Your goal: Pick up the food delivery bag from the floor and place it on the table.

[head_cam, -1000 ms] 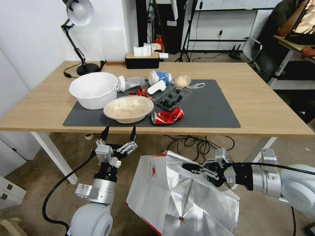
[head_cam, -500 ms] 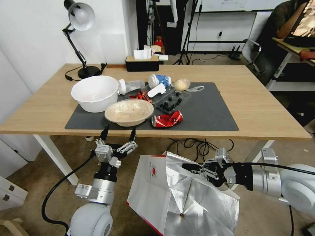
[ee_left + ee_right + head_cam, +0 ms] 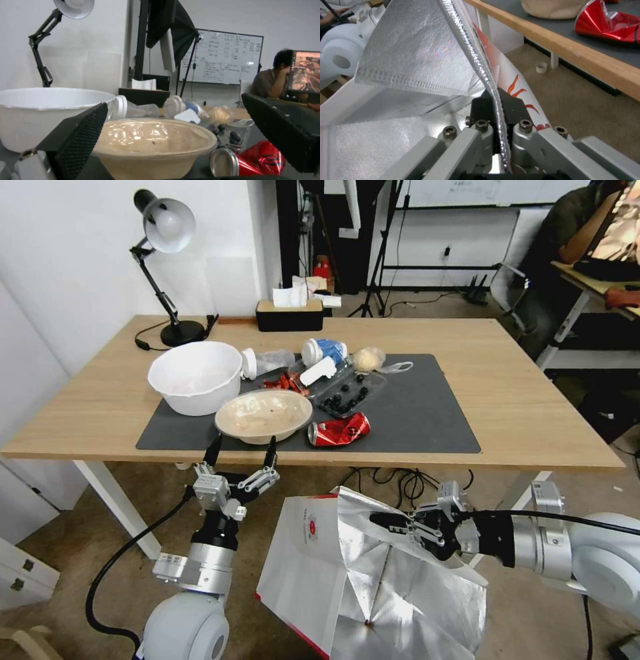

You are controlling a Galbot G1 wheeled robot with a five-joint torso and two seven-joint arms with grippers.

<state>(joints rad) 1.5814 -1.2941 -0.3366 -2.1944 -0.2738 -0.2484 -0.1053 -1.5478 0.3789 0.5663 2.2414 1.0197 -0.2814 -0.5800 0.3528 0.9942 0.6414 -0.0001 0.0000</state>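
Note:
The food delivery bag [image 3: 360,573], white outside with crinkled silver foil lining and a red base edge, hangs in front of me below the table's [image 3: 533,400] near edge. My right gripper [image 3: 390,523] is shut on the bag's foil rim; in the right wrist view the rim [image 3: 466,45] runs between the pinching black fingers [image 3: 511,110]. My left gripper [image 3: 241,450] stands open and upright just under the table's front edge, left of the bag, nothing between its pads [image 3: 80,137]. The floor [image 3: 133,500] is brownish carpet with black cables.
On the table's dark mat [image 3: 427,413] lie a white bowl [image 3: 195,377], a beige bowl [image 3: 264,415], a crushed red can [image 3: 339,430], a blueberry tray and plastic litter. A desk lamp [image 3: 163,267] and tissue box [image 3: 289,313] stand at the back. The table's right side is bare wood.
The whole head view has shifted so the table sits lower and slightly farther in the picture; the camera has moved. Both grippers and the bag keep their places in the picture.

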